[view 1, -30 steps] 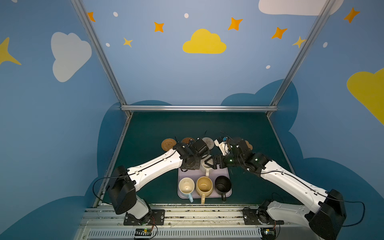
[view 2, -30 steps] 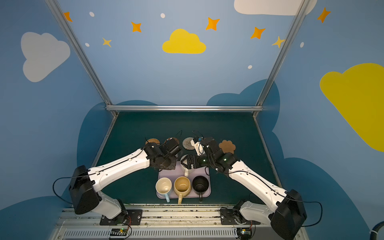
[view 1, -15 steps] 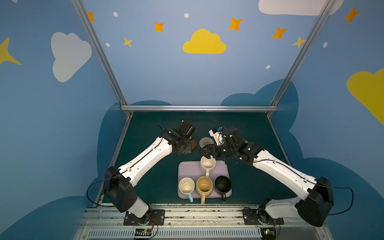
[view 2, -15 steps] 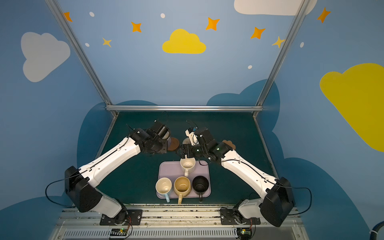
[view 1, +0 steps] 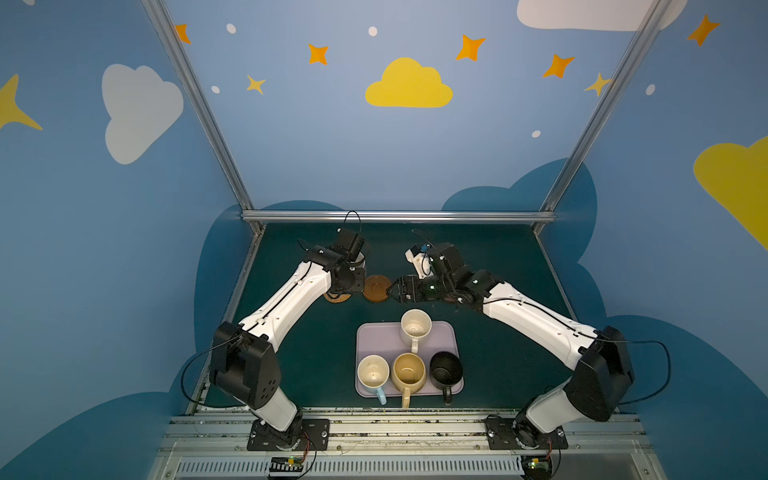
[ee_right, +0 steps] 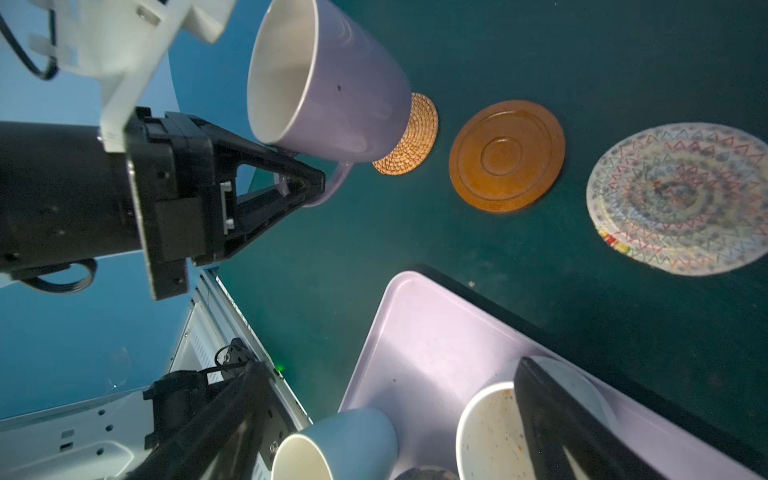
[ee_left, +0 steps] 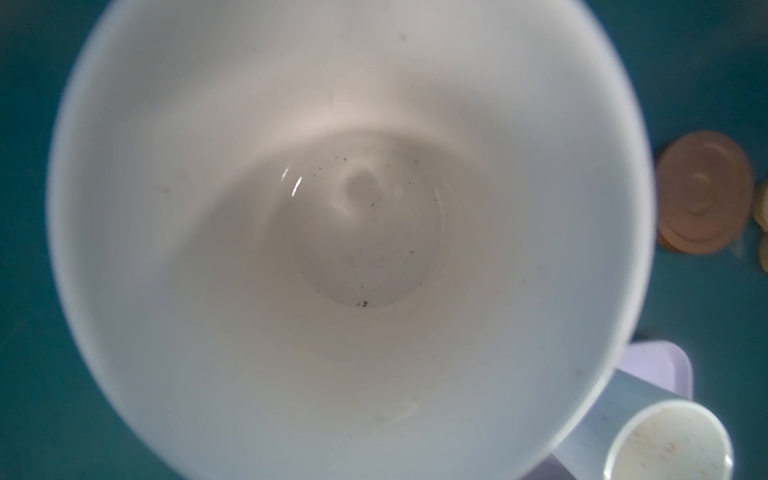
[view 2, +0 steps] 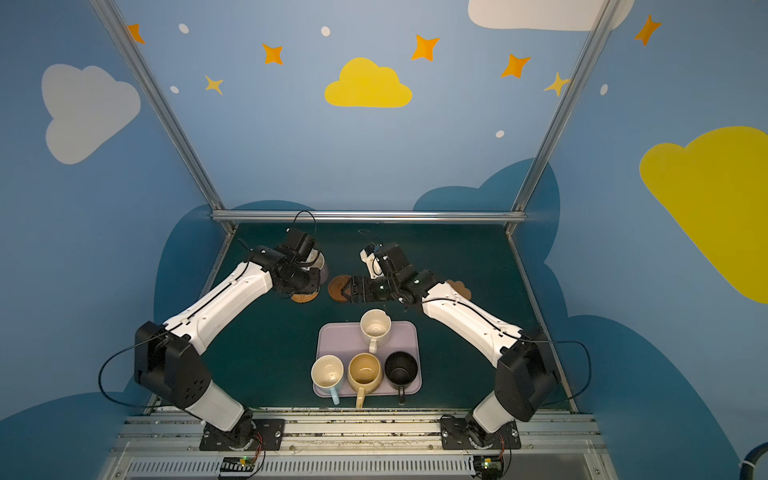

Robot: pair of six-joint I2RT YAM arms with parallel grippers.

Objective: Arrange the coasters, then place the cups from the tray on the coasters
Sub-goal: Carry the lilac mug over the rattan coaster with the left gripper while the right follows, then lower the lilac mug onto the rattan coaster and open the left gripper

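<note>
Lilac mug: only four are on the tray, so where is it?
In the right wrist view the left gripper holds the lilac mug by its handle over the tan woven coaster.

No text, label or number is legible.

The lilac mug [ee_right: 332, 95] shows a glossy, glazed ceramic finish, pale and smooth inside. The tan coaster [ee_right: 415, 137] is rough coiled fibre; the brown coaster [ee_right: 507, 156] is smooth wood with turned grooves and a dull sheen; the whitish coaster [ee_right: 681, 199] is nubbly woven cloth. The tray [ee_right: 415, 332] looks like smooth satin plastic, the worktop [ee_right: 623, 62] matt.
</note>
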